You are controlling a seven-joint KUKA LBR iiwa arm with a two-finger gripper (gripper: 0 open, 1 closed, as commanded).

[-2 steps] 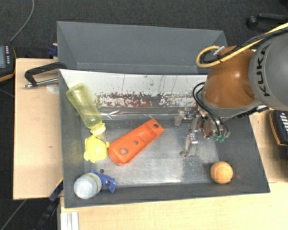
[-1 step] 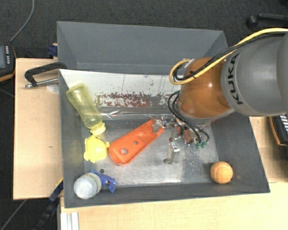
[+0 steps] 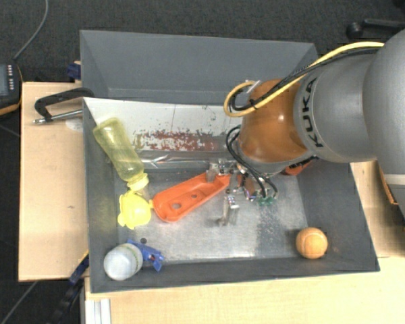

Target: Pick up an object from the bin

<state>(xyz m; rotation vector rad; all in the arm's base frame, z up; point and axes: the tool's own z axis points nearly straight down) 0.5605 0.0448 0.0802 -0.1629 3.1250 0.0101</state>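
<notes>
My gripper point(image 3: 225, 211) hangs low over the middle of the bin, under the orange wrist cover. Its metal fingers point down at the bin floor at the right end of a flat orange plastic tool point(image 3: 187, 197) that lies slanted across the centre. The tool's upper right end lies close against the gripper's body. That end shows between the fingers.
A yellow translucent bottle point(image 3: 121, 149) leans in the back left corner, with a yellow crumpled piece point(image 3: 134, 210) below it. A white and blue capped thing point(image 3: 126, 260) lies at the front left. A wooden ball point(image 3: 312, 242) rests at the front right.
</notes>
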